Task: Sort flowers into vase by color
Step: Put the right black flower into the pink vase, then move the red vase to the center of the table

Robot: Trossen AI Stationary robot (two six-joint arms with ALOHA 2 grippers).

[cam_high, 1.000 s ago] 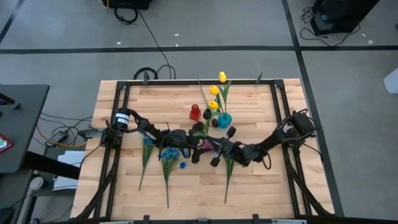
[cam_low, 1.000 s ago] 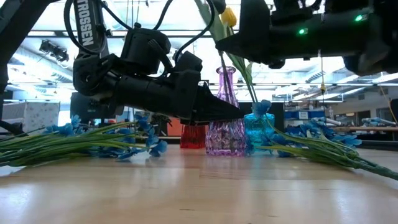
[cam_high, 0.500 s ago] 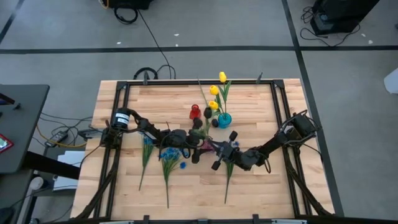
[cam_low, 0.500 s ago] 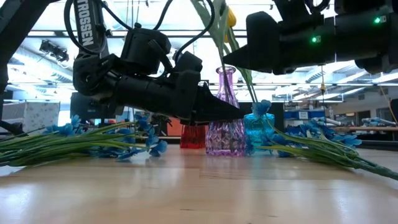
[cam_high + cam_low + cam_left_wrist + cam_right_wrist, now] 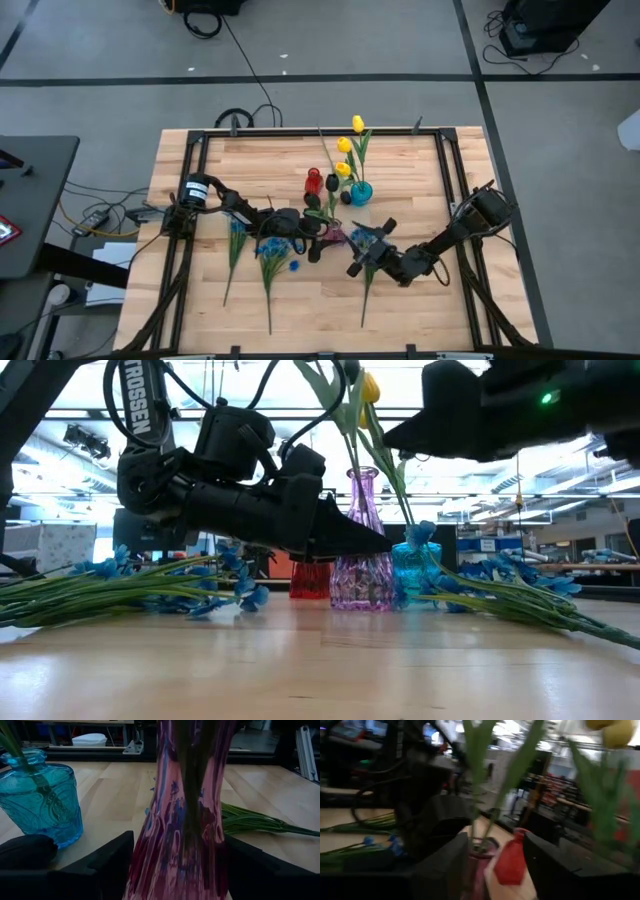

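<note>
I'm on the left gripper (image 5: pixel 323 240) first: it sits near the middle of the tabletop with its two fingers (image 5: pixel 107 865) on either side of the purple vase (image 5: pixel 180 830), partly open and not gripping the glass. The vase stands upright with green stems running down inside it.

Over to the right gripper (image 5: pixel 369 247): it hovers just beside that same vase, on the side toward the right edge of the table (image 5: pixel 420 300). Its fingers (image 5: pixel 445 865) are spread well apart and hold nothing. In the right wrist view a green stem rises out of the vase neck in the gap between them, and I see neither finger touching it.

The dark tulips (image 5: pixel 333 183) lean from the purple vase toward the far edge. Beyond them, the yellow tulips (image 5: pixel 357 124) stand in the teal vase (image 5: pixel 360 192), and a small red vase (image 5: pixel 313 181) stands just beside it on the left-edge side.

Blue blossoms (image 5: pixel 270 248) lie flat on the wood between the left arm and the near edge, stems pointing at the near edge. Another blue bunch (image 5: pixel 362 237) lies under the right gripper, its stem also running toward the near edge.
</note>
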